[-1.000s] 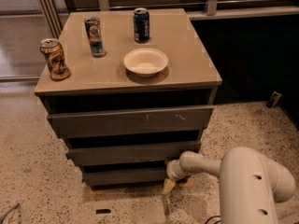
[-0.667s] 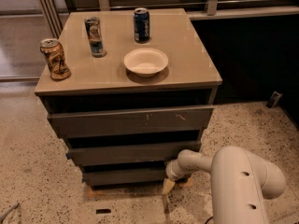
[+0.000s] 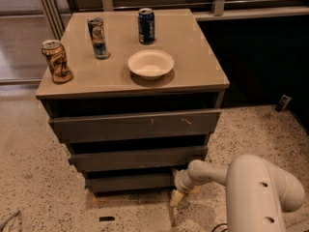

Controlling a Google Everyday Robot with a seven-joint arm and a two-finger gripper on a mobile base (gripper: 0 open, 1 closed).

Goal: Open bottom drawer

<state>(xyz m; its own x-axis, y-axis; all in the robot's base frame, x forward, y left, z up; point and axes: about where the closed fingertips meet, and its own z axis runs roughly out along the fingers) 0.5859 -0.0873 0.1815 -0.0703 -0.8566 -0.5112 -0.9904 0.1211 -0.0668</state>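
The cabinet has three dark grey-brown flat drawer fronts. The bottom drawer (image 3: pixel 129 181) is the lowest and narrowest front, just above the floor. My gripper (image 3: pixel 176 196) is at that drawer's right end, low by the floor, with its tan tip pointing down beside the front's right edge. The white arm (image 3: pixel 263 192) reaches in from the lower right. The middle front (image 3: pixel 137 157) and the wide scratched top front (image 3: pixel 135 124) stand stepped out above it, with dark gaps between them.
On the cabinet top (image 3: pixel 193 66) stand a white bowl (image 3: pixel 150 64), a blue can (image 3: pixel 146 25), a tall can (image 3: pixel 98 37) and a gold can (image 3: pixel 56 61). Speckled floor (image 3: pixel 34 178) surrounds the cabinet. A dark wall lies to the right.
The arm's large white link swayed slightly left and back. The gripper stays at the right end of the bottom drawer. The drawers look unmoved.
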